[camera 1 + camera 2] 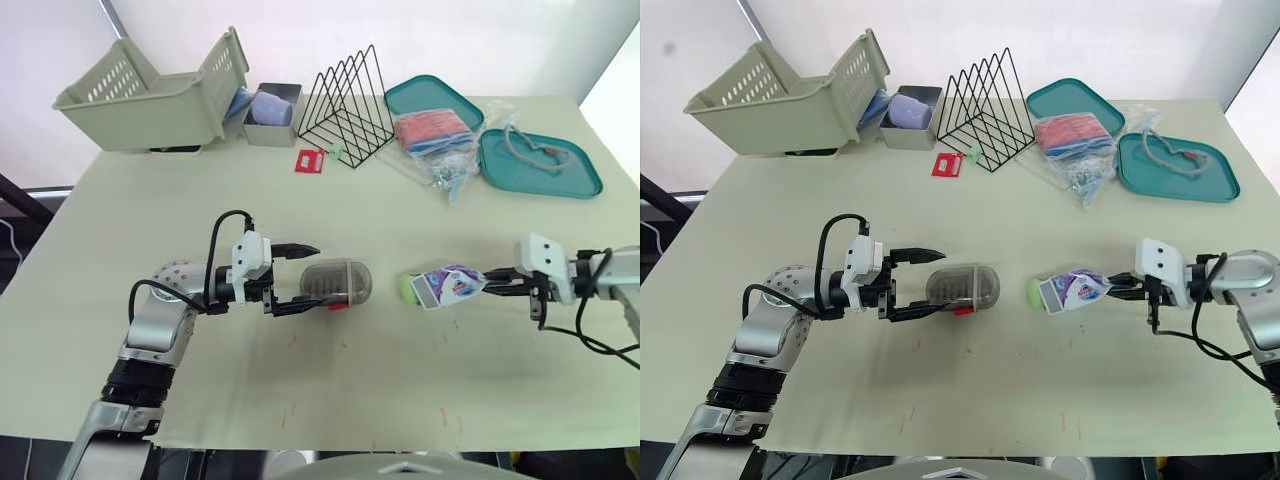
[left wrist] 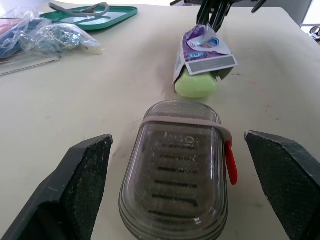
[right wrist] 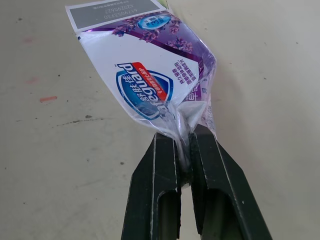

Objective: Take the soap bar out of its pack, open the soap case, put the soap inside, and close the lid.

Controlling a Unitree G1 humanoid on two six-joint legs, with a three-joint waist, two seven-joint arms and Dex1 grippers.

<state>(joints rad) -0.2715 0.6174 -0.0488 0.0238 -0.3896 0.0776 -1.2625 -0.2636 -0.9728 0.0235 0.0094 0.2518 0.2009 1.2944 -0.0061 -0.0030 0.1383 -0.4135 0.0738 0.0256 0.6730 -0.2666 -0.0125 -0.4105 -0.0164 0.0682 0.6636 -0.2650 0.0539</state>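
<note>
A clear grey soap case (image 1: 337, 283) with a red latch lies closed on the table, between the spread fingers of my open left gripper (image 1: 297, 279). To its right a green soap bar (image 2: 196, 84) sticks partway out of its purple and white pack (image 1: 448, 286). My right gripper (image 1: 497, 283) is shut on the crumpled far end of that pack (image 3: 150, 85), close above the table. The soap's end points toward the case, a short gap away.
At the back stand a beige basket (image 1: 150, 90), a small grey box (image 1: 270, 112), a black wire rack (image 1: 350, 95), two teal trays (image 1: 545, 165) and plastic bags (image 1: 440, 140). A red tag (image 1: 311, 160) lies near the rack.
</note>
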